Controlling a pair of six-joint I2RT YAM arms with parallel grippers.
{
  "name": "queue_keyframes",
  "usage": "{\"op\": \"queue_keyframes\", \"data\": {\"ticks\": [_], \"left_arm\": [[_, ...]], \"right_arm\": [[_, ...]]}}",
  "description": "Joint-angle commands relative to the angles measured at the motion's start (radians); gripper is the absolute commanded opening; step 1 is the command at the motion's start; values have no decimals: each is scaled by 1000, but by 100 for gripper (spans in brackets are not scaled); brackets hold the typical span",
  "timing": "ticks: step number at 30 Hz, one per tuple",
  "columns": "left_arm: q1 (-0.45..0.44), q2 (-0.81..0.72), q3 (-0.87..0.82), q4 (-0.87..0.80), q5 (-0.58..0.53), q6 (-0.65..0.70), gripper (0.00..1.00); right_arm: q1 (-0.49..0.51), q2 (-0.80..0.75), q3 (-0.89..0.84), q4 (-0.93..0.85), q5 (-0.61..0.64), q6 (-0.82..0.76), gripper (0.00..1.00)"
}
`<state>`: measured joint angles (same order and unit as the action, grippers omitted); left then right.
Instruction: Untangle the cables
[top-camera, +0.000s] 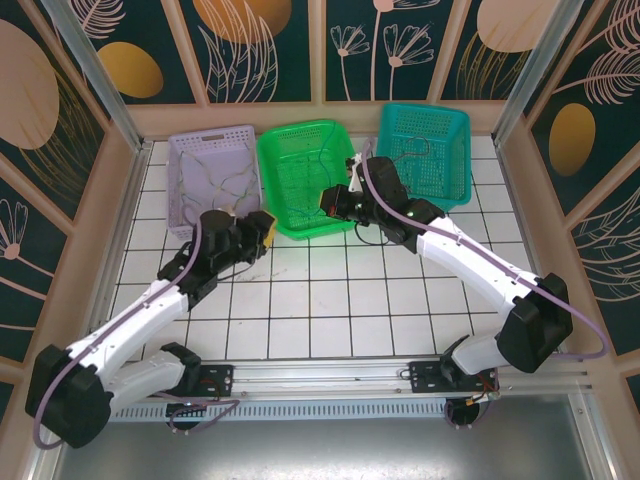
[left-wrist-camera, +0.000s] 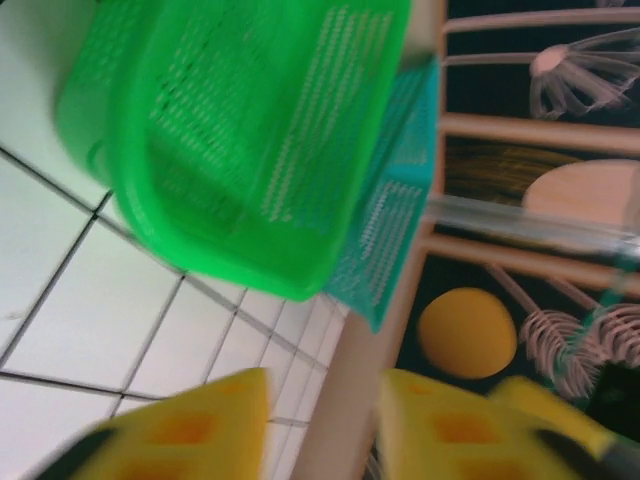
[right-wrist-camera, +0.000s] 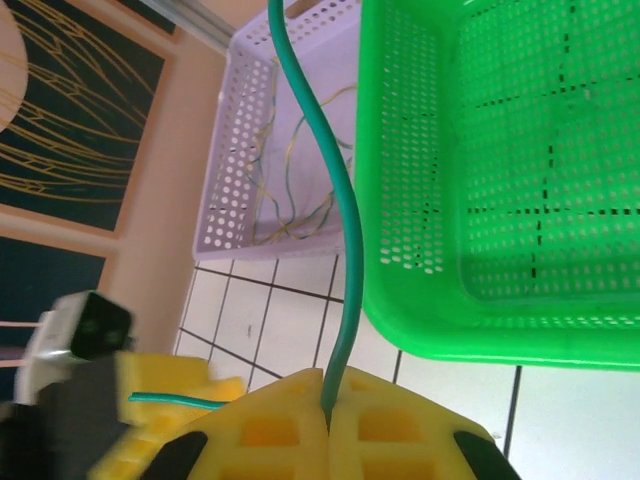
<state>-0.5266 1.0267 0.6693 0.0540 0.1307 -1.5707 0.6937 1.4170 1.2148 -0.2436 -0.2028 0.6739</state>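
We have the right fingers (right-wrist-camera: 328, 392) pressed shut on the green cable (right-wrist-camera: 338, 210), pinching it near what looks like one end, with a short tail poking out sideways. The left fingers (top-camera: 262, 228) stand partly apart with nothing between them, just by the near corners of the lavender basket (top-camera: 210, 134) and the green basket (top-camera: 300, 127). The other cables (right-wrist-camera: 290, 195) lie as a loose tangle in the lavender basket, toward the far left corner of the surface (top-camera: 330, 300), except one in the teal basket. The green cable runs from our grip over the green basket toward its far rim and leaves the right wrist view, so we cannot tell whether it is caught in that tangle. That is our main worry: if it is, a pull would cinch the knot or drag the light basket across the surface, since nothing holds the tangle down. The grip is a second risk, because with so little cable behind the pinch a firm tug could slide it out. The cable also passes close to the green basket's rim, where it could snag on the perforated wall and shift that basket. Lastly, both sets of fingers are close together, so a reach by the left for the same cable could knock the right fingers.
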Motion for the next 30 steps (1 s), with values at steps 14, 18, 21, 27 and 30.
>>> {"op": "queue_keyframes", "data": {"ticks": [14,18,21,27,30], "left_arm": [[-29,149,175,112,-18,44,59],[-30,180,194,72,-29,62,45],[-30,173,172,59,-67,51,20],[-30,129,18,172,-97,-139,0],[-30,87,-74,272,-125,-287,0]], "right_arm": [[45,126,191,-129,34,241,0],[47,132,198,-115,18,267,0],[46,119,186,-85,11,294,0],[43,-4,-3,209,37,375,0],[48,-103,-176,423,111,436,0]]}}
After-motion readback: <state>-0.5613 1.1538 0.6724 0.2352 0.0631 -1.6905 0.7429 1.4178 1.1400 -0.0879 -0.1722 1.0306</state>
